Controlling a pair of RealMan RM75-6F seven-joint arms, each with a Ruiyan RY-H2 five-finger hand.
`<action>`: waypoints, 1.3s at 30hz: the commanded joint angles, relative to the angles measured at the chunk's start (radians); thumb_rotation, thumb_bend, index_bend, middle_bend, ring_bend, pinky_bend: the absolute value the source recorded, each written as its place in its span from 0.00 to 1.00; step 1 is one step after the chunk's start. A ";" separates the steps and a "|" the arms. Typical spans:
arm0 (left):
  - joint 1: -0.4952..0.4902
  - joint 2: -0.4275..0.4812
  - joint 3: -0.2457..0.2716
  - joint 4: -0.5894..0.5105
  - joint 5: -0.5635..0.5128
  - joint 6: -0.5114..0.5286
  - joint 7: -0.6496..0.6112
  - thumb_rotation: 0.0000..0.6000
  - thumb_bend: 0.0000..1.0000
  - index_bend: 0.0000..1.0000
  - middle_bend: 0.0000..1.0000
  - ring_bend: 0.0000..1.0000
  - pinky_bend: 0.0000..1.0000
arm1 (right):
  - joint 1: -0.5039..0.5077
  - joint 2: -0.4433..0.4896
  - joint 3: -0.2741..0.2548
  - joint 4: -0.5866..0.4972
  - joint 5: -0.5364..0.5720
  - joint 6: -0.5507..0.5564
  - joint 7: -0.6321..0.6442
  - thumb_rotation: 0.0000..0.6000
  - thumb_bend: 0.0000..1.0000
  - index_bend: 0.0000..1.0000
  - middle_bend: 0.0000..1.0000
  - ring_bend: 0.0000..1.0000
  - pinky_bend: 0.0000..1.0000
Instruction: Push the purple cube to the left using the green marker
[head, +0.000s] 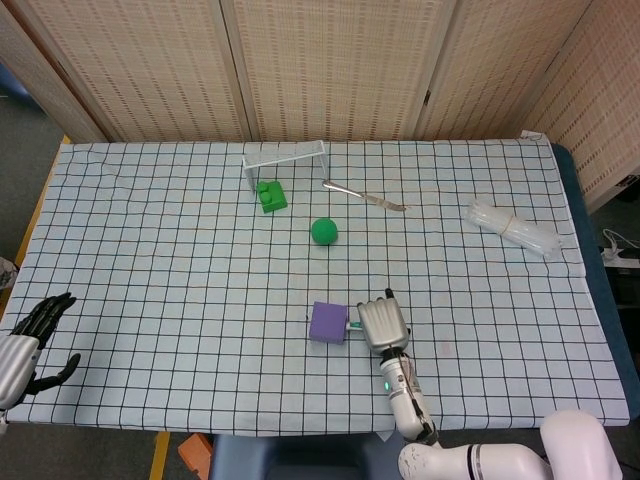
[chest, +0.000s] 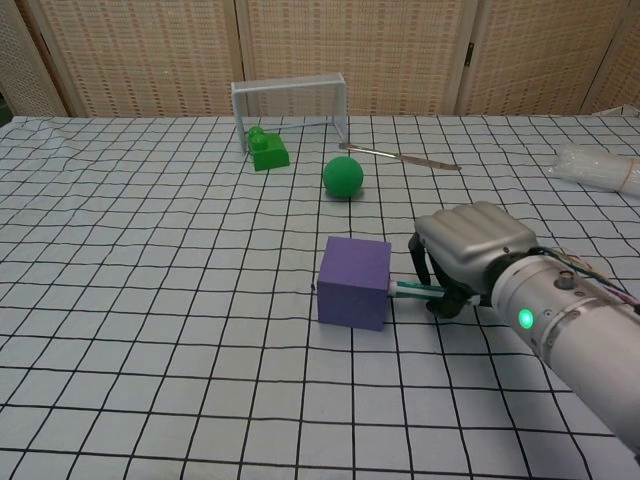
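The purple cube sits on the checked cloth near the table's front, slightly right of centre. Just to its right, my right hand grips the green marker, fingers curled around it. The marker lies level and its tip touches the cube's right face. My left hand hangs open at the table's front left edge, holding nothing, far from the cube; the chest view does not show it.
A green ball lies behind the cube. Further back stand a small white goal frame and a green toy brick. A metal knife and a clear plastic bag lie at the back right.
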 joint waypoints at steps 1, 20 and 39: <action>0.001 0.001 0.001 0.001 0.001 0.000 -0.004 1.00 0.39 0.00 0.00 0.01 0.20 | 0.019 -0.024 0.015 0.019 0.006 -0.003 -0.001 1.00 0.43 0.86 0.73 0.50 0.24; 0.007 0.008 -0.003 0.014 -0.006 0.010 -0.038 1.00 0.39 0.00 0.00 0.01 0.20 | 0.203 -0.221 0.128 0.198 0.079 -0.081 -0.056 1.00 0.43 0.85 0.73 0.50 0.24; 0.004 0.010 -0.008 0.027 -0.013 0.001 -0.064 1.00 0.40 0.00 0.00 0.01 0.20 | 0.385 -0.365 0.250 0.339 0.128 -0.152 -0.075 1.00 0.43 0.85 0.73 0.50 0.24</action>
